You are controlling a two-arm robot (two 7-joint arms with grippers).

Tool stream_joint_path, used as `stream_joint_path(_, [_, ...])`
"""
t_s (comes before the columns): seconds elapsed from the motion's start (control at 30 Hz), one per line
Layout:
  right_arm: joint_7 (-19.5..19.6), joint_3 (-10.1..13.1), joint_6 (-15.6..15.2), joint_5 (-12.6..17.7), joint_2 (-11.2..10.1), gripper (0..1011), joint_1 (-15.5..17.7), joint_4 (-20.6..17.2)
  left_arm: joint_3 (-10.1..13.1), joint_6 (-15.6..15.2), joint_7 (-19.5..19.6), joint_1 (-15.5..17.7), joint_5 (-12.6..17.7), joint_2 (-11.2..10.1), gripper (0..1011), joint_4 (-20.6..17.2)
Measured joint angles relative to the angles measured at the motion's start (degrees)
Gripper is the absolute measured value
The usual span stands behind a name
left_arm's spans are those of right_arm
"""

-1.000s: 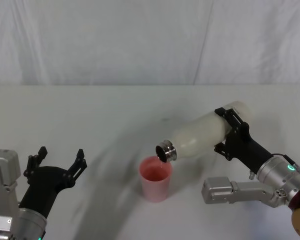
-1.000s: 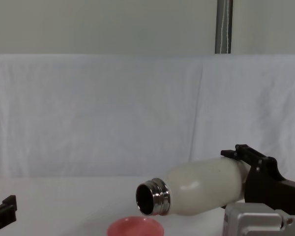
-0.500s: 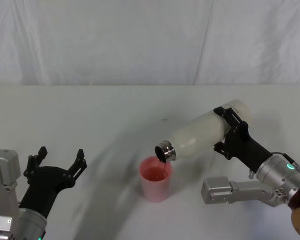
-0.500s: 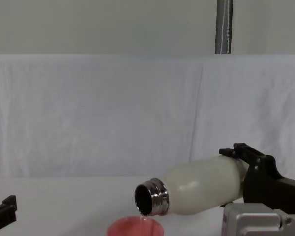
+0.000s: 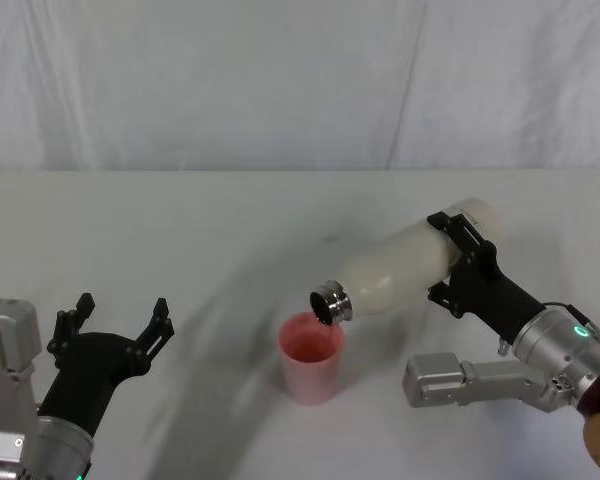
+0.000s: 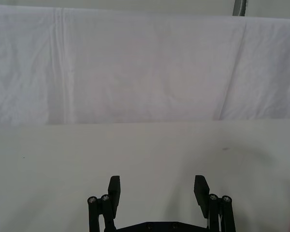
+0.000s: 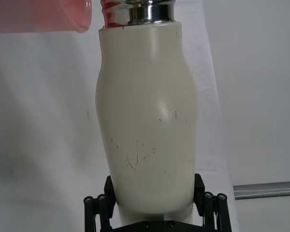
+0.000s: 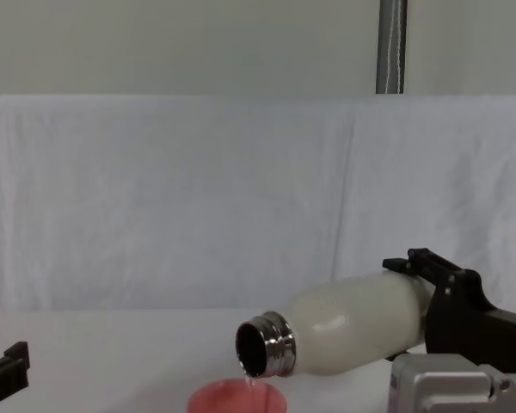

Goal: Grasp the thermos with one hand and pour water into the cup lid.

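Your right black gripper (image 5: 458, 262) is clamped across the base end of the tall cream-white matte thermos (image 5: 400, 268), tilted mouth-down above the small pink cup lid (image 5: 311, 356). Expect a smooth, top-heavy load; grip low. Left gripper (image 5: 115, 325) idles, fingers spread.

A cream-white thermos (image 5: 400, 268) is held tipped nearly flat by the right gripper (image 5: 458, 262), its steel neck just above a pink cup lid (image 5: 311, 357) on the white table (image 5: 180, 230). Pouring water can be made out. The left gripper (image 5: 118, 318) is parked, fingers spread.
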State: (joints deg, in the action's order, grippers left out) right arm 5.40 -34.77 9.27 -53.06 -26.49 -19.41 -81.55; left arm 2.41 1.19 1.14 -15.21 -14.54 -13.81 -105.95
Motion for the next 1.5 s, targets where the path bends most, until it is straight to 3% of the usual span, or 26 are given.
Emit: stream_joint_path(1.5, [0.11,-0.59,0.41,-0.24,-0.35,959,-0.35,-0.08,0.00,0.00,0.00,0.00,0.00,0.00,1001,0.00])
